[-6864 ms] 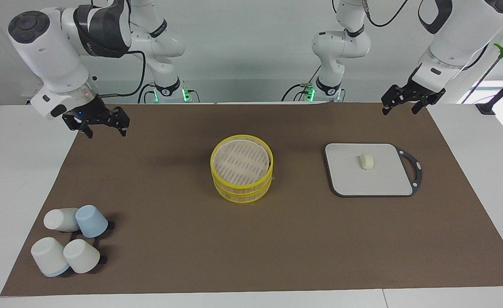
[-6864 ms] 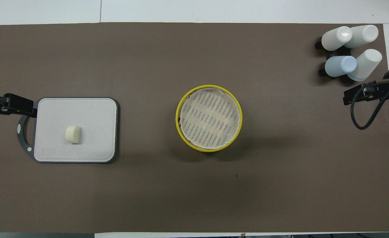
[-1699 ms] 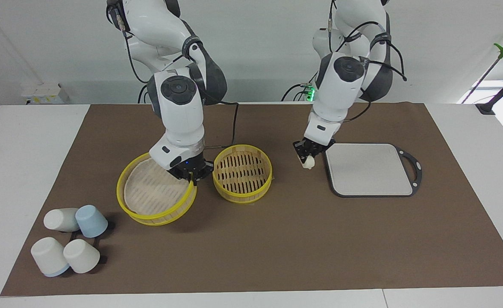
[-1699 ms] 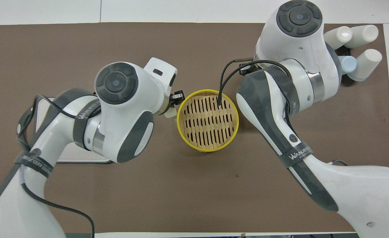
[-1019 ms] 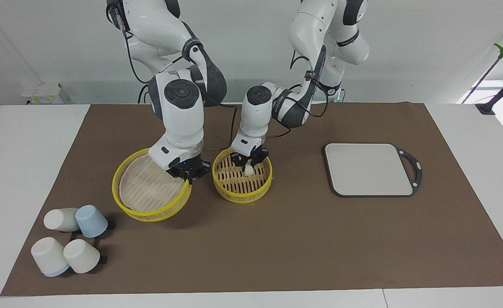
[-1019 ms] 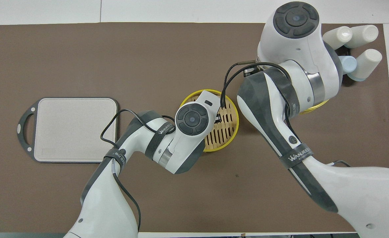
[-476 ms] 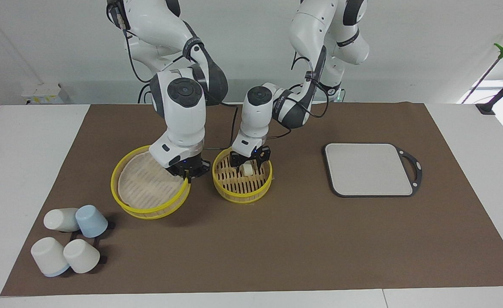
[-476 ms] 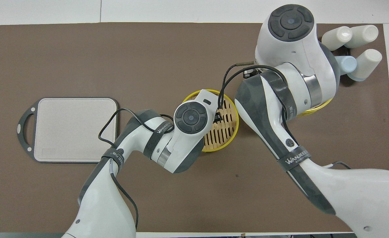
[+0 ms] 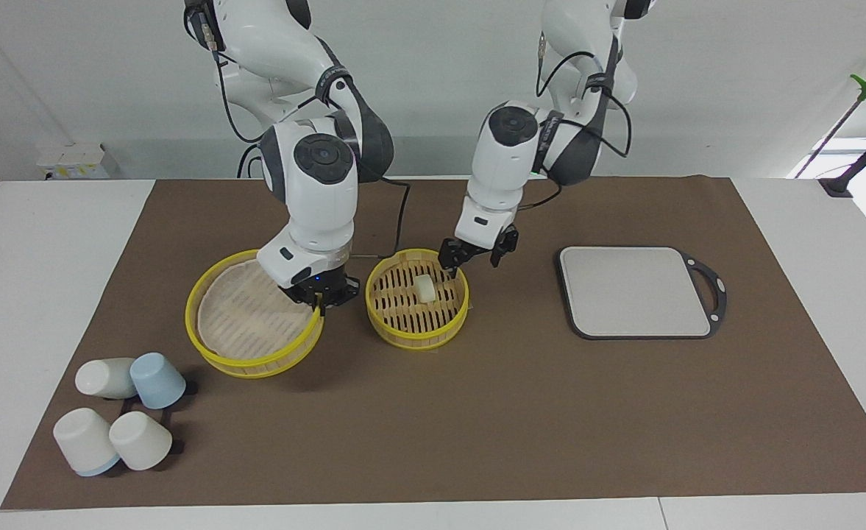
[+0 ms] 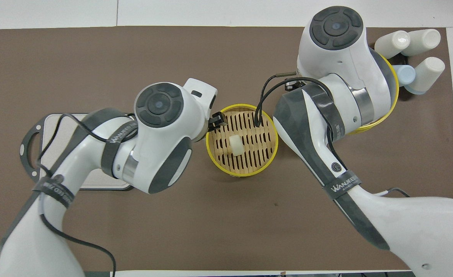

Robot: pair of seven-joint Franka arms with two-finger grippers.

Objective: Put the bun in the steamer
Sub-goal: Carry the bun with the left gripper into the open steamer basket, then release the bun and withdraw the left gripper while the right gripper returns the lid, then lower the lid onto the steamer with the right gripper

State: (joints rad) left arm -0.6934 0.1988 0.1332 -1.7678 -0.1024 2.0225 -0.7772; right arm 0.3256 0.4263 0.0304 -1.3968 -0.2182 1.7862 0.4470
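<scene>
bun (image 9: 425, 288) inside steamer (image 9: 417, 327), left claw (image 9: 477, 257) over rim

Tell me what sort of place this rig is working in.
Probably a robot lab bench staged as a kitchen: bare white wall, brown mat on a white table, round yellow-rimmed steamer basket holding a small cream bun, grey cutting board.

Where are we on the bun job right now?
Done: the bun lies on the steamer floor, and the open left tool is over its rim. In hand: the right tool grips the lid. Left: likely covering the steamer.
</scene>
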